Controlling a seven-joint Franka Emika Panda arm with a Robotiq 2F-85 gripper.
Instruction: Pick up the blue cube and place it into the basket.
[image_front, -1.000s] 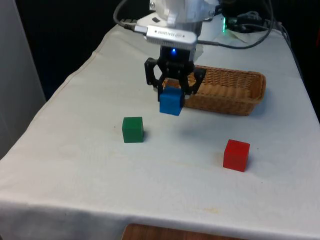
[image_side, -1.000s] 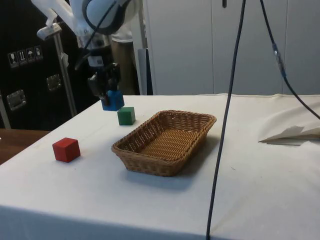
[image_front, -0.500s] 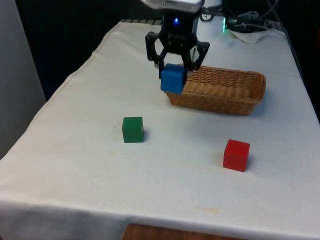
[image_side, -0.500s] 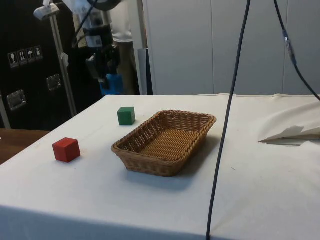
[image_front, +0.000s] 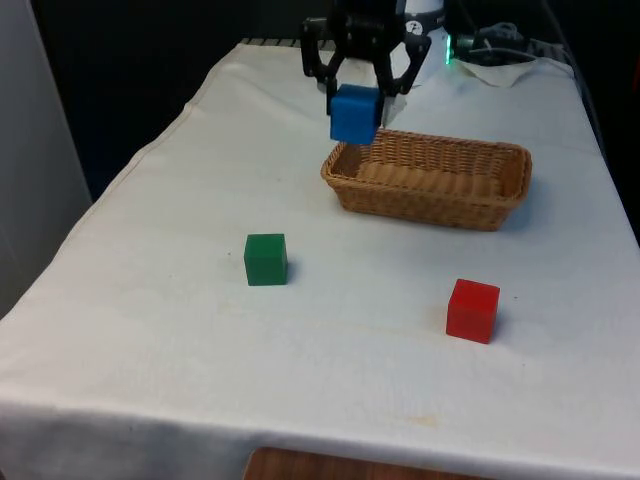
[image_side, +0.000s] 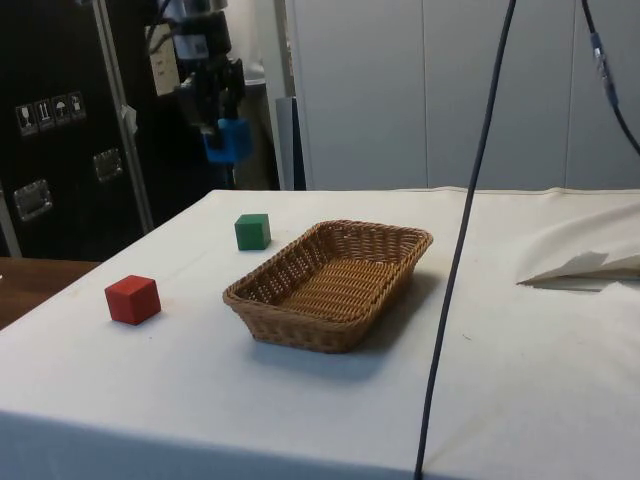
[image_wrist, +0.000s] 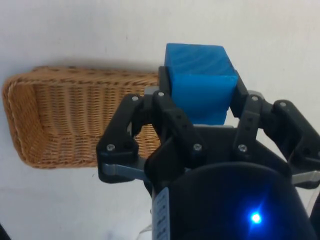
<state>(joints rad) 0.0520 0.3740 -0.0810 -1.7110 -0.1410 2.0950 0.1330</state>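
The blue cube (image_front: 354, 112) hangs high above the table, clamped between the black fingers of my gripper (image_front: 356, 100), which is shut on it. From the side the blue cube (image_side: 228, 140) and gripper (image_side: 222, 128) sit well above the cloth, nearer than the green cube. The wrist view has the blue cube (image_wrist: 201, 82) held in the gripper (image_wrist: 200, 92), with the basket (image_wrist: 60, 125) beside and below it. The wicker basket (image_front: 430, 180) lies on the table towards the front view's right of the cube, with nothing inside. In the side view the basket (image_side: 335, 282) stands mid-table.
A green cube (image_front: 265, 259) rests on the cloth at the front view's left centre; it is also the green cube (image_side: 252, 231) in the side view. A red cube (image_front: 472, 310) lies nearer the front edge, seen too as the red cube (image_side: 132, 299). A cable (image_side: 455, 280) hangs across the side view.
The gripper has risen steadily with the blue cube in its grip and drifted slightly towards the basket's near-left corner. The other cubes and basket stayed put.
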